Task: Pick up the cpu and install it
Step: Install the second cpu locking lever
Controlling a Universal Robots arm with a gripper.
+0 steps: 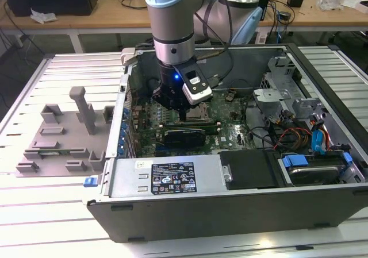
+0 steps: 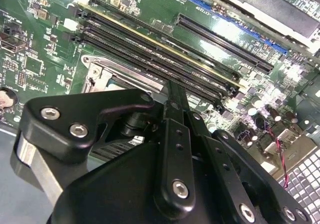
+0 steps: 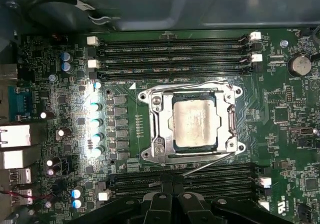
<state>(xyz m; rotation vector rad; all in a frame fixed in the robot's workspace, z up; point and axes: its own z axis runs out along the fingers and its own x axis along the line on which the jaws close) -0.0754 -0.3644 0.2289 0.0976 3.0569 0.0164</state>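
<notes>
Black linkage of the pincer (image 3: 170, 204) sits closest to the lens in both wrist views, its bolted arms drawn together over the memory slots (image 3: 180, 176) that run along one edge of the socket frame (image 3: 192, 120). The fingertips are clenched; nothing shows between them.

Taking the socket frame as the landmark: the open computer case (image 1: 172, 180) surrounds it on all sides, its sheet-metal walls rising well above the motherboard (image 1: 230, 129), and in the exterior view the arm (image 1: 172, 16) reaches straight down into that well, just above the socket. A drive cage and bundled cables (image 1: 287, 126) crowd the case toward the exterior view's right of the socket. Outside the case wall, toward the exterior view's left, a grey plastic tray (image 1: 60, 140) with raised blocks lies on the ribbed desk (image 1: 34, 212), well apart from the socket.

Inside the frame lies the cpu (image 3: 195, 120), silver top up, flat and square to the frame's inner edges. A thin wire lever (image 3: 210, 163) runs along the frame's edge beside the near memory slots.
</notes>
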